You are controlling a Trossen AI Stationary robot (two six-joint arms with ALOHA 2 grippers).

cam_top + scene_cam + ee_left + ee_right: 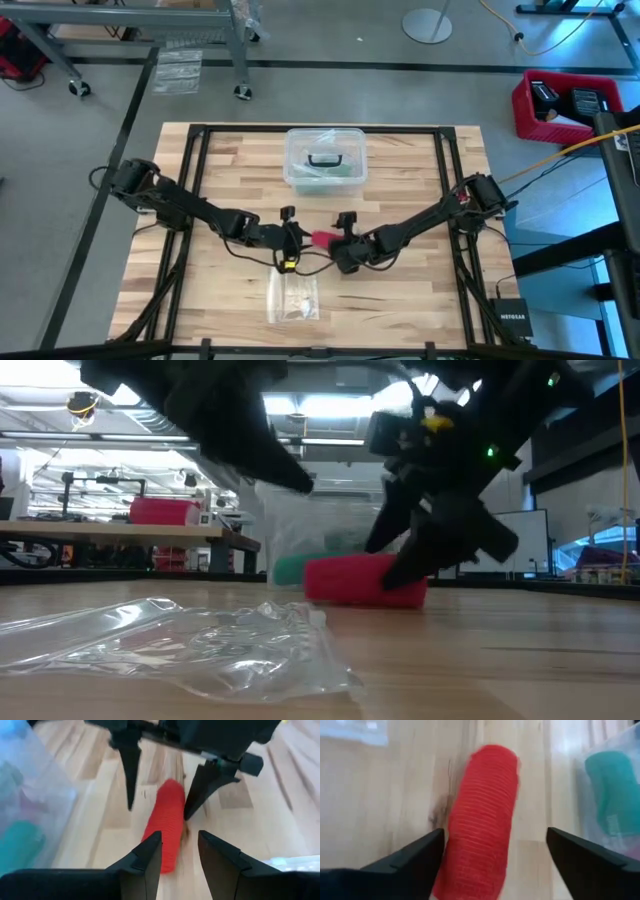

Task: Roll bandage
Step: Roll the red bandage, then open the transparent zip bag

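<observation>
- The bandage (322,238) (362,579) (166,822) (482,817) is a short red roll lying on its side on the wooden counter (420,290), near the middle, between the 2 tools.
- The right tool (343,222) (490,852) sits at the roll's right end with its 2 fingers spread wide, 1 on each side of the roll, not pressing it: released.
- The left tool (290,218) (179,852) is just left of the roll, its fingers only slightly apart with nothing between them; the roll's end lies just past their tips.
- A clear plastic box (325,158) with a black handle stands farther back on the counter.
- A small clear plastic bag (292,297) (200,640) lies flat at the near side.
</observation>
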